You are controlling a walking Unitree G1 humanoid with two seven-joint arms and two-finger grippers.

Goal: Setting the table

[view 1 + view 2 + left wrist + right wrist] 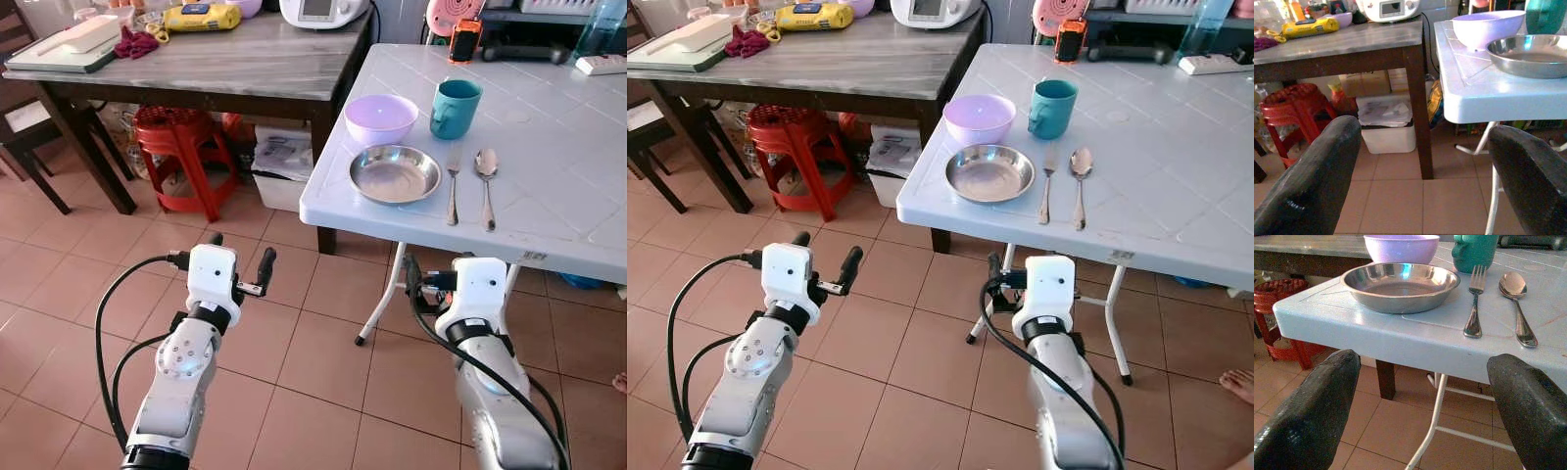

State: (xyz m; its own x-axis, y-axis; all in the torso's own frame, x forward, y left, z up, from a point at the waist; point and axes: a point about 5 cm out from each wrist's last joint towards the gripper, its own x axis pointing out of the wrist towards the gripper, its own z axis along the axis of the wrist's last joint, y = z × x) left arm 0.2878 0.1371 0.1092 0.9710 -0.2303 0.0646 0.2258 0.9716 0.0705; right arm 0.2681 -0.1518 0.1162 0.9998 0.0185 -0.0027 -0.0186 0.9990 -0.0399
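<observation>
Terracotta floor tiles (pixel 294 343) run under a white counter (pixel 549 147); near its front edge sits a steel plate (pixel 395 173), a lilac bowl (pixel 380 117) just behind it, a teal mug (pixel 455 108) beside the bowl, a fork (pixel 453 184) and spoon (pixel 486 186) lying to the plate's right; both tools hang above counter level; left tool (pixel 241 262) open and empty; right tool (pixel 1420 396) likewise spread wide, holding nothing.

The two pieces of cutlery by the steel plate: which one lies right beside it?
The fork. It lies between the steel plate and the spoon, which is farther right.
</observation>
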